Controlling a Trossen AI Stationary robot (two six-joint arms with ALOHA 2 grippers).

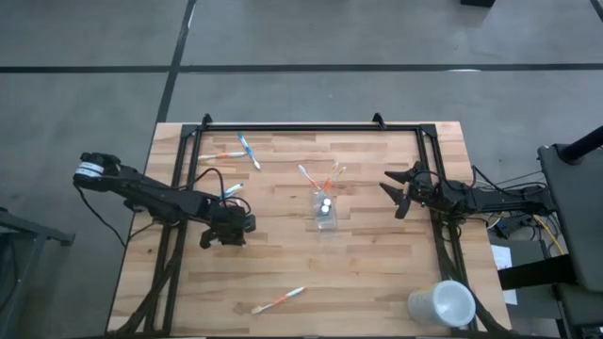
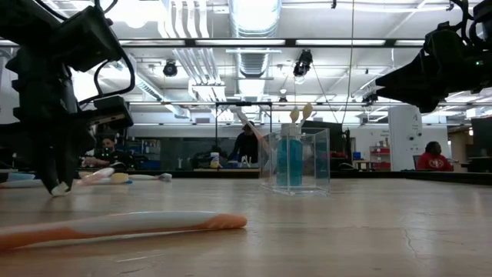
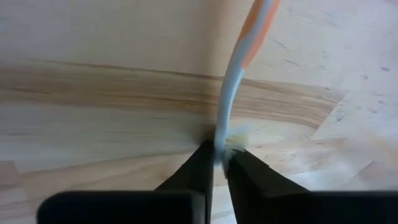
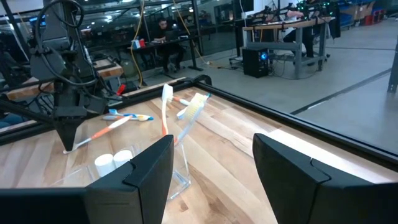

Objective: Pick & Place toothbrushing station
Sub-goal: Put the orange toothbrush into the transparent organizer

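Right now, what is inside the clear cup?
The clear cup holds a blue tube and toothbrushes standing head-up, with two white caps seen from above. How many brushes it holds cannot be told.

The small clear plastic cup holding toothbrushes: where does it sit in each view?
High view: small clear plastic cup at table centre, between both arms.
Low view: right of centre, blue tube inside.
Left wrist view: not in it.
Right wrist view: low, left of centre, partly behind the left-hand finger.
Shared landmark: its upright toothbrushes.
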